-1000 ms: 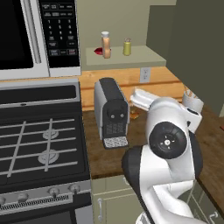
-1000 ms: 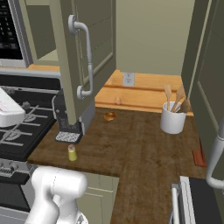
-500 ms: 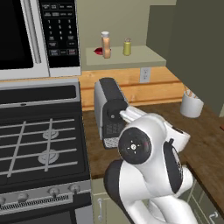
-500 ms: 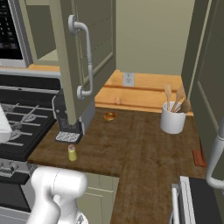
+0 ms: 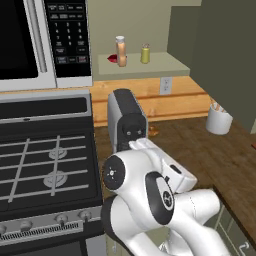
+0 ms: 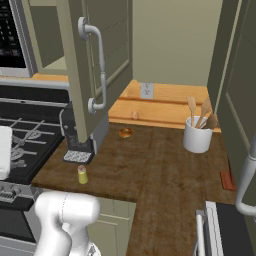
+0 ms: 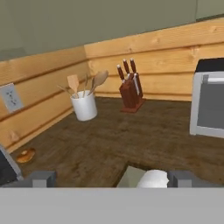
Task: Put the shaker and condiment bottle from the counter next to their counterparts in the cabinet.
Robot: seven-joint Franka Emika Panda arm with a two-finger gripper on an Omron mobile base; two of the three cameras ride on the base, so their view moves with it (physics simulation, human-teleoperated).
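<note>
Spreading its finger tips wide and empty, the gripper (image 7: pixel 111 178) faced a white crock (image 7: pixel 85 106) of wooden utensils at 11 o'clock and a knife block (image 7: pixel 131 90) at 12. The shaker (image 6: pixel 82 174) stood upright on the counter (image 6: pixel 165 170); the condiment bottle (image 5: pixel 120 51) stood upright in the cabinet (image 5: pixel 150 65).

We saw a black gas stove (image 5: pixel 45 165) at the left end of the dark wooden table (image 6: pixel 165 170), under a black-and-silver microwave (image 5: pixel 40 42). A light wood backsplash (image 7: pixel 166 52) ran along the back edge, carrying a white outlet (image 6: pixel 146 90), with plain olive wall (image 6: pixel 170 40) above. A black coffee machine (image 5: pixel 127 122) stood beside the stove, a white utensil crock (image 6: pixel 196 136) toward the right, and a knife block (image 7: pixel 131 89) in the far corner.
</note>
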